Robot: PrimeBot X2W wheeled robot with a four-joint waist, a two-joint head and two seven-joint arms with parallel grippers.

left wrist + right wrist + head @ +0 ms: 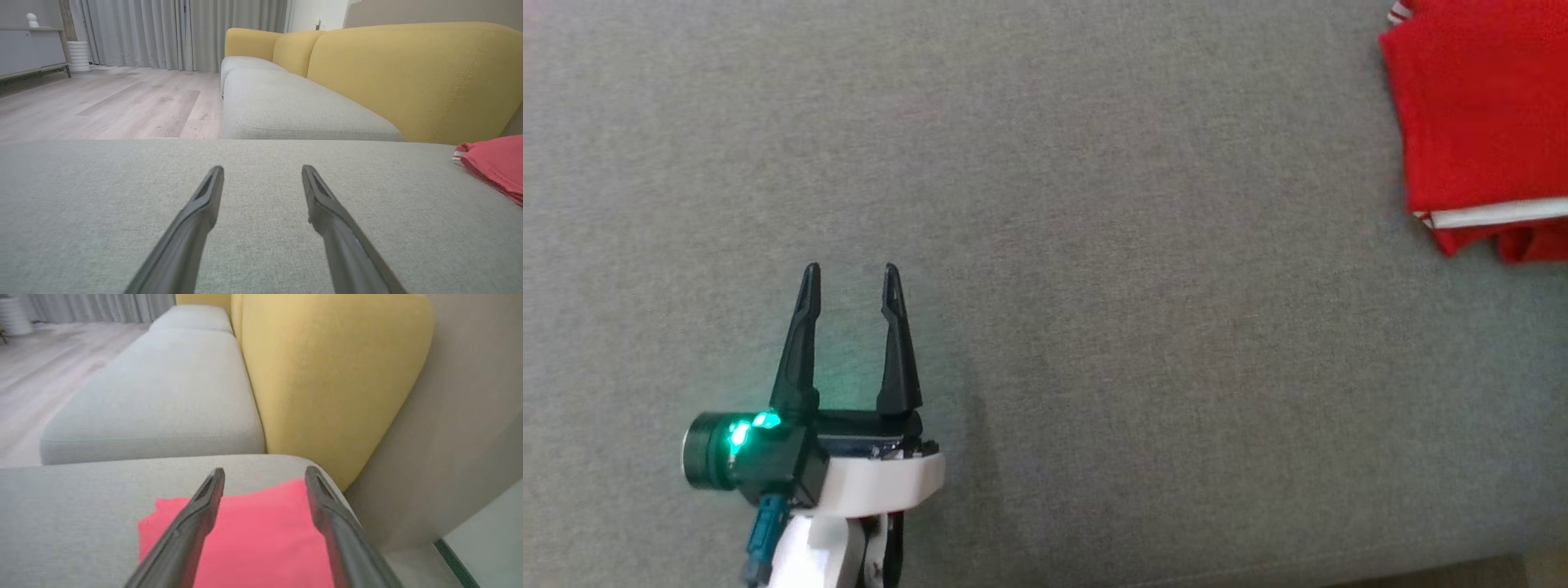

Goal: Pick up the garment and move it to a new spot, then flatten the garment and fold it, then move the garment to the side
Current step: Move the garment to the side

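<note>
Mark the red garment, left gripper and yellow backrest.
red garment [1478, 114], head view, middle of the folded panel.
left gripper [850, 269], head view, midway between its fingertips.
yellow backrest [408, 77], left wrist view, front face.

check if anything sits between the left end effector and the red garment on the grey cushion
Nothing visible does. Bare grey fabric cushion runs from the open left end effector across to the folded red garment with a white stripe at the far right.
</note>
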